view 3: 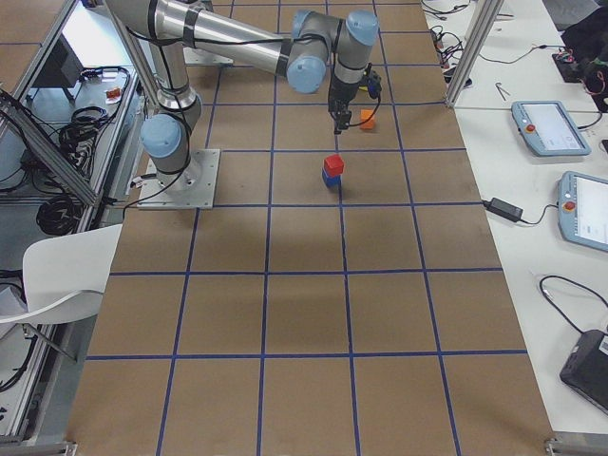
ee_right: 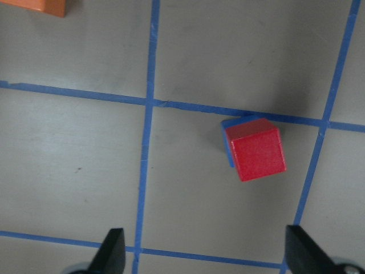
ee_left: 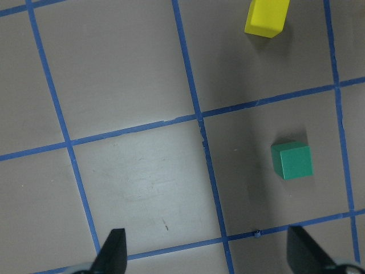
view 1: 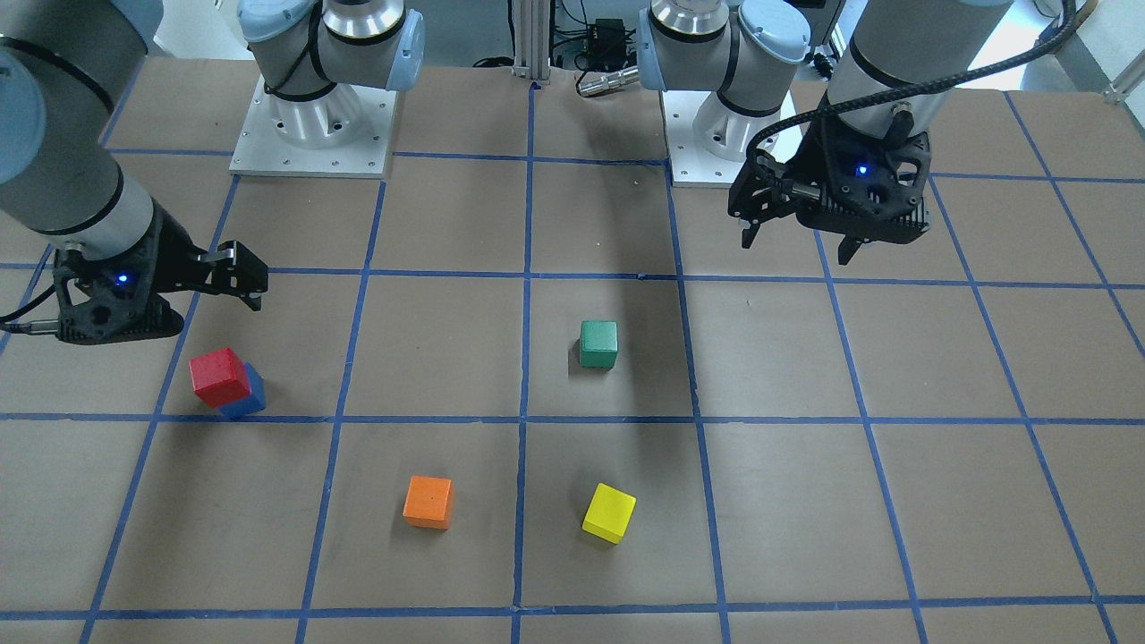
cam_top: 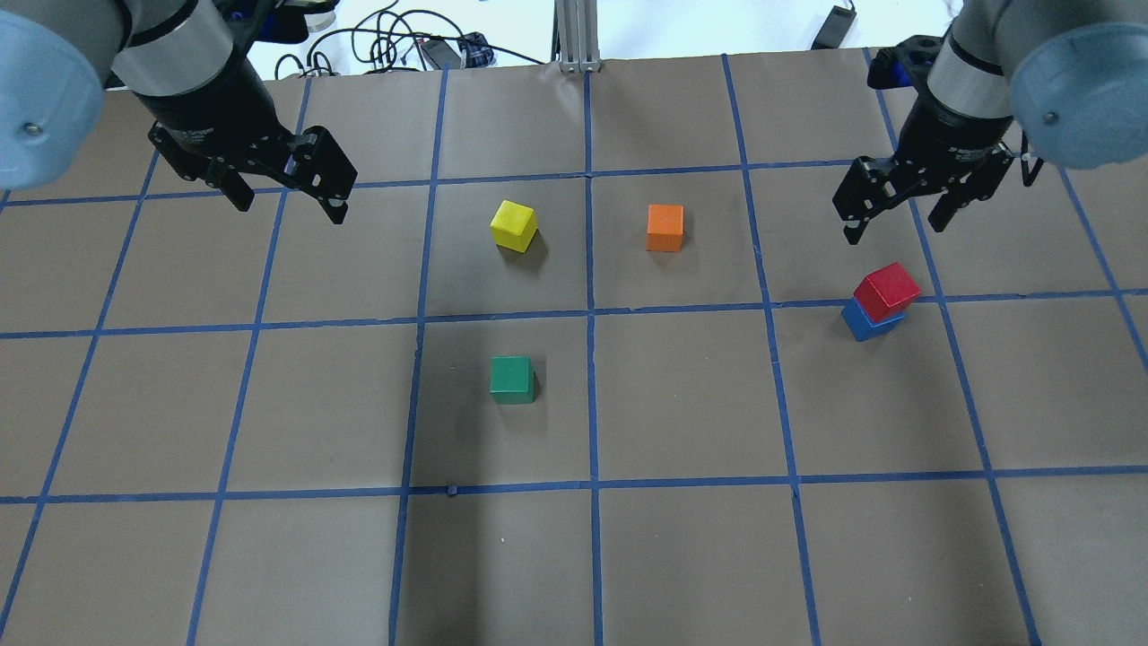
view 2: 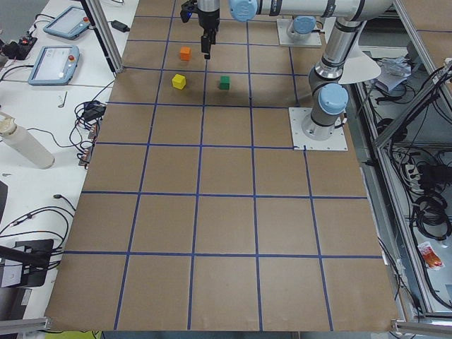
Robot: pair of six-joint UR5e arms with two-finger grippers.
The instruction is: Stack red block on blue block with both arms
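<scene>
Orange cube [view 1: 428, 502] and yellow cube [view 1: 609, 512] sit up front while your red block [cam_top: 888, 292] rests atop the blue block [cam_top: 863, 323], slightly skewed. Left gripper [cam_top: 289, 211] and right gripper [cam_top: 892, 229] hang spread and empty. Stacking looks finished; just retreat without nudging.

Two arms [cam_top: 193, 85]; five cubes: red block [cam_top: 888, 290], blue block [cam_top: 863, 325], green [cam_top: 512, 379], orange [cam_top: 665, 227], yellow [cam_top: 514, 224].

Right wrist view: blue block [ee_right: 226, 134] almost wholly hidden under red block [ee_right: 256, 149]; only a thin sliver shows along two edges. Orange block [ee_right: 45, 5] cut by top edge. Right gripper [ee_right: 203, 230] fingers cut by bottom edge.

Left wrist view: yellow block [ee_left: 266, 17] cut by top edge. Left gripper [ee_left: 205, 230] fingers cut by bottom edge.
</scene>
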